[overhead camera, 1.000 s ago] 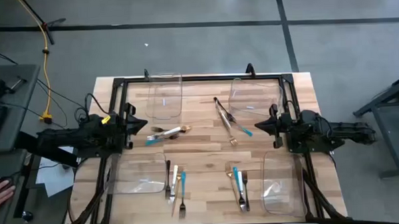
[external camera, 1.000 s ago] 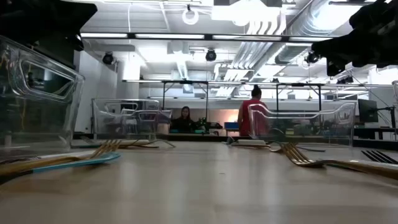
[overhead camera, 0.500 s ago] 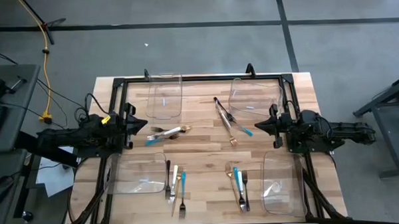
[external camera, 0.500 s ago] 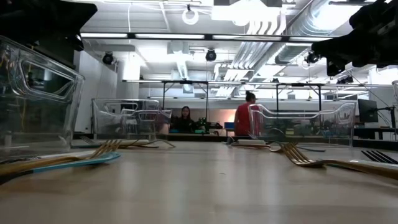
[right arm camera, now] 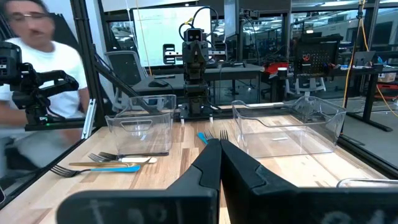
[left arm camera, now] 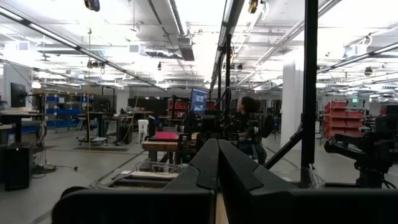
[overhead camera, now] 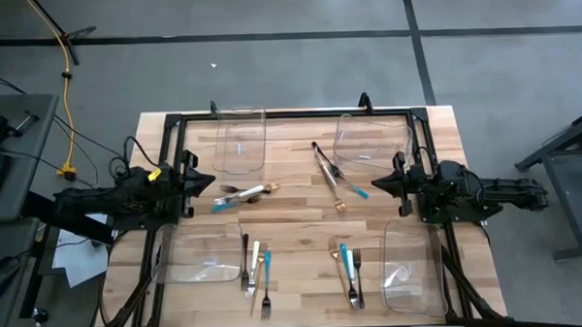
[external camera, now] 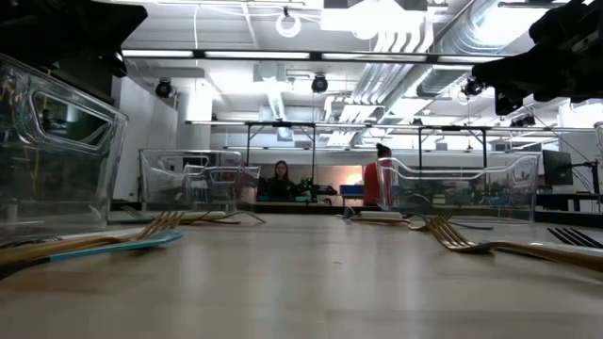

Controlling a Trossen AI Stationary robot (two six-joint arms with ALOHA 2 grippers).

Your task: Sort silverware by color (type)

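The silverware lies flat on the wooden table in several loose groups. One group of forks with a teal-handled piece (overhead camera: pixel 242 194) is at middle left, and dark and gold pieces (overhead camera: pixel 330 174) lie at the far centre. Two more groups (overhead camera: pixel 254 270) (overhead camera: pixel 349 268) sit near the front edge. My left gripper (overhead camera: pixel 212 179) hangs shut above the table's left side, its fingers (left arm camera: pixel 231 167) pressed together. My right gripper (overhead camera: pixel 374 187) hangs shut above the right side, its fingers (right arm camera: pixel 210 160) closed, pointing level at the forks (right arm camera: pixel 118 160) across the table. Neither holds anything.
Clear rectangular plastic bins stand at the far left (overhead camera: pixel 242 141), far right (overhead camera: pixel 370 141), near left (overhead camera: pixel 199 256) and near right (overhead camera: pixel 413 268). A black frame (overhead camera: pixel 289 115) rims the table. People show in the room beyond, one close behind the left arm (right arm camera: pixel 37 74).
Both arms have kept still and no silverware has moved. A person's hand at the picture's left edge has drawn out of the high view, and a person far behind the table has walked sideways.
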